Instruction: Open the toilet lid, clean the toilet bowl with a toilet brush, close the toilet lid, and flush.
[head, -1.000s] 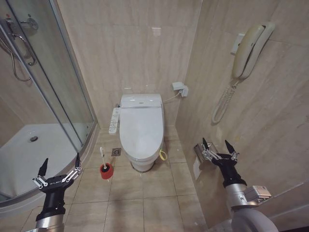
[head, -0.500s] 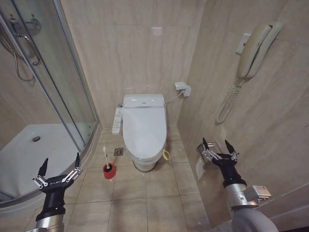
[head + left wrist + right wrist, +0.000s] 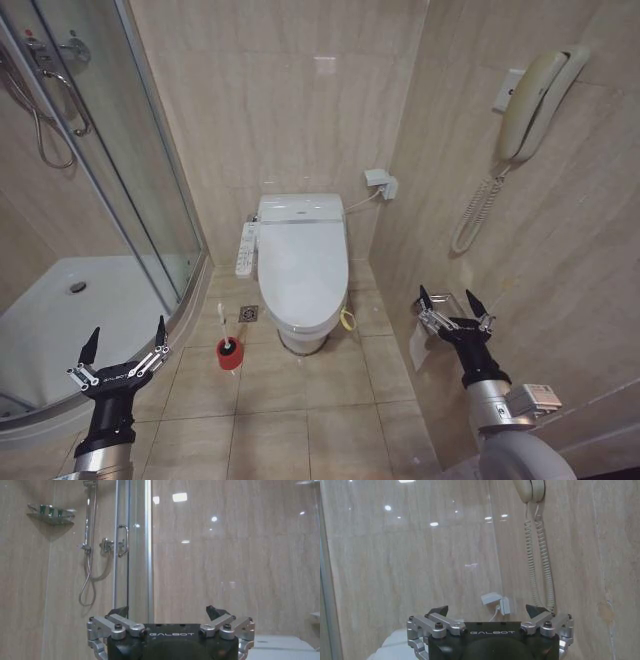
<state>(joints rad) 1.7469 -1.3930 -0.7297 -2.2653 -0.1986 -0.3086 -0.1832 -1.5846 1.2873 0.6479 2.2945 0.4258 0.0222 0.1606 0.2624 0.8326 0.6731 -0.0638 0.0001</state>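
Nearest the camera, well short of the toilet: left gripper [image 3: 122,342], fingers spread apart, nothing held, raised over the floor tiles on the shower side; right gripper [image 3: 454,299], fingers likewise apart and empty, raised beside the wall on the telephone side. Toilet lid [image 3: 303,266]: glossy white oval, lying flat and closed, covering the full length of the toilet against the back wall. Toilet bowl [image 3: 304,339]: white ceramic, visible as a curved front edge below the lid. Toilet brush [image 3: 224,331]: thin white handle, upright in a round red holder [image 3: 230,354] on the floor just beside the toilet's front, on the shower side. Control panel [image 3: 245,249]: long, white, touching the toilet's shower-side flank. Wall telephone [image 3: 530,102]: cream, coiled cord, high beyond the right gripper.
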